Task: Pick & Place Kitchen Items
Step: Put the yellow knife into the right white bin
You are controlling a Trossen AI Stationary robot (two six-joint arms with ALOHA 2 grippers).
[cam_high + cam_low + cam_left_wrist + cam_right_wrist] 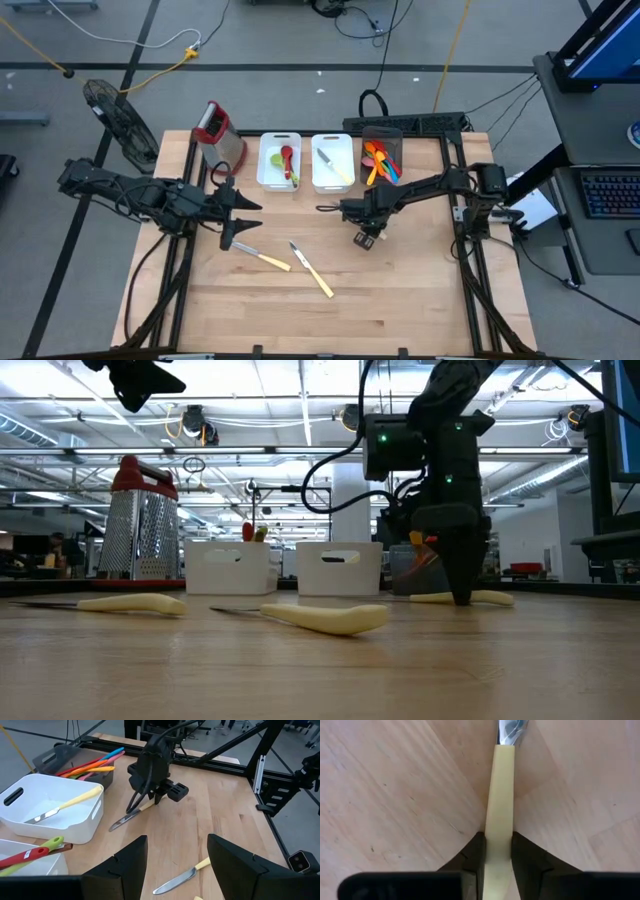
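A knife with a cream-yellow handle (499, 790) and metal blade (122, 822) lies flat on the wooden table, in front of the bins. My right gripper (356, 214) stands over it, pointing down, shut on the handle. Two more yellow-handled knives (262, 258) (312, 270) lie flat nearer the table's middle. My left gripper (177, 862) hovers open above the table's left part, holding nothing. My right gripper pinches the knife's handle (498, 845) between its two fingers, one on each long side. The fingers (462, 585) come from above, pointing down, and lie across the handle, which sticks out on both sides of them. The knife lies flat on the table.
At the far edge stand a white bin (279, 160) with a green and a red spoon, a white bin (332, 162) with a yellow-handled knife, and a dark bin (381, 155) with orange, blue and pink utensils. A red-topped grater (215, 135) stands at the far left.
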